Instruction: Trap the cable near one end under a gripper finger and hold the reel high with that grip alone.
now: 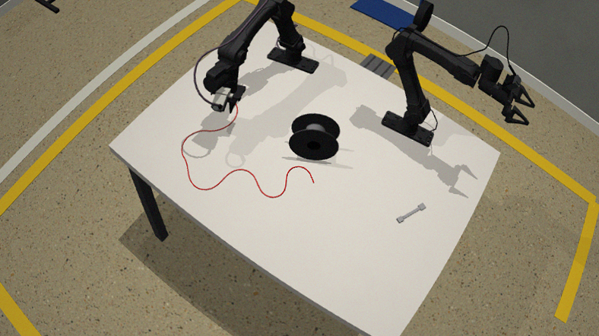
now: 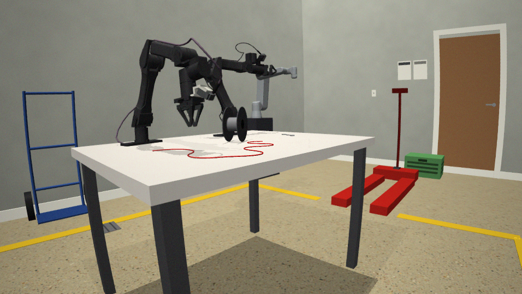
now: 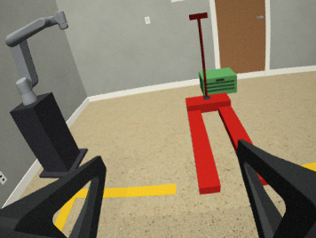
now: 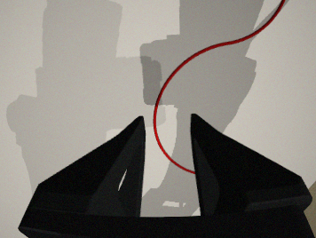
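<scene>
A black reel [image 1: 314, 136] [image 2: 234, 124] stands on its rims at the middle of the white table [image 1: 332, 252]. A thin red cable [image 1: 240, 172] [image 2: 219, 156] [image 4: 194, 58] snakes across the table in front of and beside the reel, and touches neither the reel nor a gripper. My right gripper [image 1: 234, 105] [image 2: 190, 122] [image 4: 167, 122] points down, a little above the table over one cable end. Its fingers stand narrowly apart and hold nothing. My left gripper [image 1: 521, 109] [image 2: 272, 69] [image 3: 167, 155] is wide open and empty, held high out past the table's far edge, well away from the reel.
A small grey dumbbell-shaped piece [image 1: 411, 212] [image 2: 288, 134] lies on the table far from the reel. Both arm bases stand along the back edge. A blue hand truck [image 2: 47, 153] and a red pallet jack [image 2: 383, 186] stand on the floor.
</scene>
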Available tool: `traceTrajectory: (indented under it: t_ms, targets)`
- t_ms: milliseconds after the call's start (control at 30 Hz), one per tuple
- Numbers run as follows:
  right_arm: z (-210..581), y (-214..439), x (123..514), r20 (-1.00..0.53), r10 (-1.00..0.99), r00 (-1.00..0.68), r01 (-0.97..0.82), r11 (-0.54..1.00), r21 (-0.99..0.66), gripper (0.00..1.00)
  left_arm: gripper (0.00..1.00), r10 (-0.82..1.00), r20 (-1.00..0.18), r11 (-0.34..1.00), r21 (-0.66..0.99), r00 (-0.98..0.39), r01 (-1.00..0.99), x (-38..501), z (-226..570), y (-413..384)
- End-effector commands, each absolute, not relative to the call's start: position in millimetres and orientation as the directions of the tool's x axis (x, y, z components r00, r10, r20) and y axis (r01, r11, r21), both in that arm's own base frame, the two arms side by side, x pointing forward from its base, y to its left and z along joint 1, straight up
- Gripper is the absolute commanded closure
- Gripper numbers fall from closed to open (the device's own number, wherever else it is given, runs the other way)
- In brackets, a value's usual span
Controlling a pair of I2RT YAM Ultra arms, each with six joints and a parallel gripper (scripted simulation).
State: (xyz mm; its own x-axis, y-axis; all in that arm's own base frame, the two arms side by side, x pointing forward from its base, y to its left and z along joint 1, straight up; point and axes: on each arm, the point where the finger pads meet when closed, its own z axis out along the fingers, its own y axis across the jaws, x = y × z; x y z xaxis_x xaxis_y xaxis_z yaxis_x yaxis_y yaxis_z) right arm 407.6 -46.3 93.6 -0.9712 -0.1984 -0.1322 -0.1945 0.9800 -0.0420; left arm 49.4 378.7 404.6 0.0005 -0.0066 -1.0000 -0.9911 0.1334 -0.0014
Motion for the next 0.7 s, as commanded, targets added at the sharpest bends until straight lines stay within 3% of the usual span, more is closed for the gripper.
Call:
traceTrajectory:
  t_ms: [0, 667]
  targets:
    - [99, -51, 398, -0.062, -0.219, -0.974, -0.217, 0.976, -0.027, 0.7, 0.0, -0.029, -1.0, 0.127, 0.006, -0.009, -0.992, 49, 396, 382]
    - [96, -50, 391, -0.007, -0.235, -0.972, -0.235, 0.972, -0.008, 0.7, 0.0, -0.029, -1.0, 0.127, 0.006, -0.009, -0.992, 49, 396, 382]
